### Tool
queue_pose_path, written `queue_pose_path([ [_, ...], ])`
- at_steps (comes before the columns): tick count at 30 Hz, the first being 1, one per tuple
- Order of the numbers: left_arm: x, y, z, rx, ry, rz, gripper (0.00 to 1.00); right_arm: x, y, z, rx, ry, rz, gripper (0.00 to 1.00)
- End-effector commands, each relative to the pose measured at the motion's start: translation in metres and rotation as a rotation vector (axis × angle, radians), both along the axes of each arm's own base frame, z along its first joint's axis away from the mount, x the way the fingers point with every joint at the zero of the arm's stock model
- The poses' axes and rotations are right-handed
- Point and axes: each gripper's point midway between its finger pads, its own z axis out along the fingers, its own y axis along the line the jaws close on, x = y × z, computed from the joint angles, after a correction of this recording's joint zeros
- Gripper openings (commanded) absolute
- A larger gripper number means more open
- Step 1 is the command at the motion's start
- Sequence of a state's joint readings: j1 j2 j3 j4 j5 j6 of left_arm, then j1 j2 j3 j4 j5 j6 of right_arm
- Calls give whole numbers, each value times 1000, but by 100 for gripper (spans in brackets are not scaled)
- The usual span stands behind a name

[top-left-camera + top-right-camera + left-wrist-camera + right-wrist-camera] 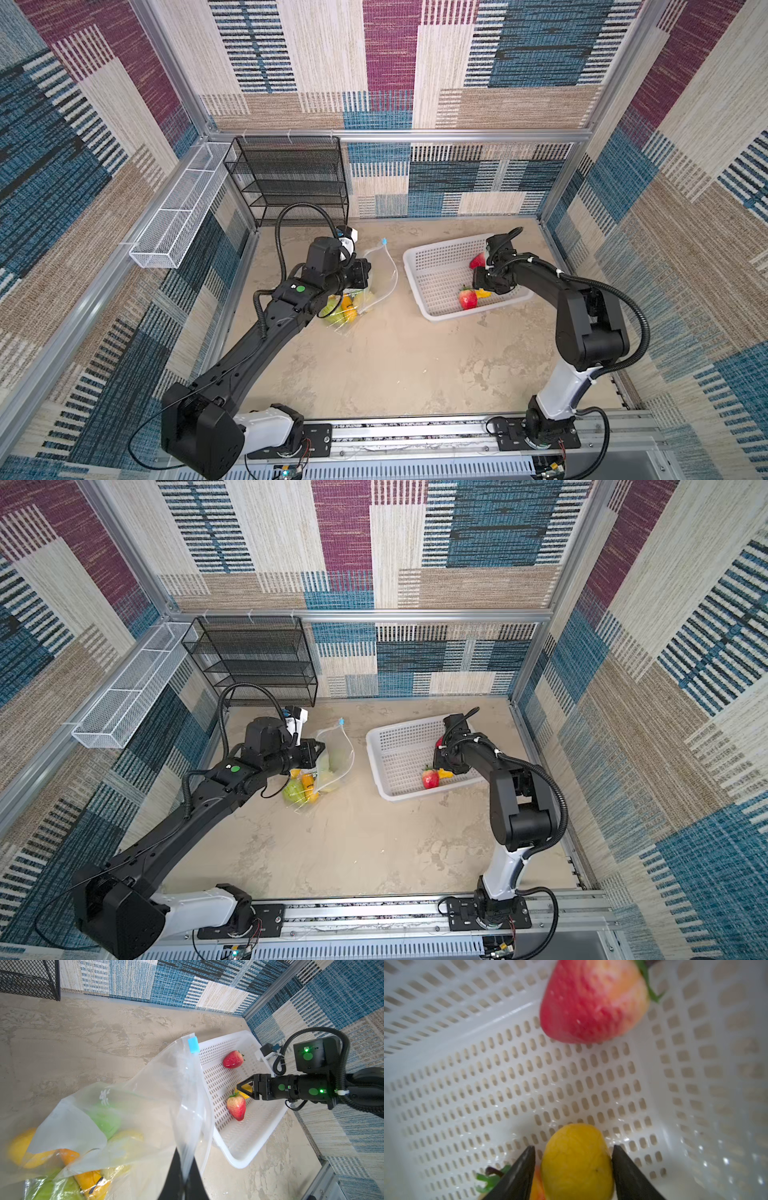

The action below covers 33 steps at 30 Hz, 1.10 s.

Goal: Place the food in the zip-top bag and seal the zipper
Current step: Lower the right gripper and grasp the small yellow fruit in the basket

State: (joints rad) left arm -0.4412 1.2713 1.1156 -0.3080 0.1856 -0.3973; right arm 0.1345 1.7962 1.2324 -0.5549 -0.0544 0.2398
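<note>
Right gripper (572, 1153) half-open astride small glossy yellow toy fruit (577, 1163); slick skin may squirt it toward 9 o'clock. Left gripper (185, 1156) clamps clear crinkly zip-top bag (145, 1095).

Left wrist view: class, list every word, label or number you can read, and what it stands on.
On the clear crinkly plastic zip-top bag: white printed marks, too blurred to read.
On the black robot arm: round green stickers, no text.
Nothing else carries writing.

Far strawberry (477, 261) — half behind right arm (536, 270) (both top views)
</note>
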Motion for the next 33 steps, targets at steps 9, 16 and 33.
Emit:
queue_pose_path([
  [9,0,2,8,16,-40,2,0,23,12,26,41,-112,27,64],
  [16,0,2,7,11,-36,1,0,-11,-15,10,-70,-54,-52,74],
  [33,-1,4,12,11,-54,6,0,-28,-27,-12,-131,53,-85,76],
])
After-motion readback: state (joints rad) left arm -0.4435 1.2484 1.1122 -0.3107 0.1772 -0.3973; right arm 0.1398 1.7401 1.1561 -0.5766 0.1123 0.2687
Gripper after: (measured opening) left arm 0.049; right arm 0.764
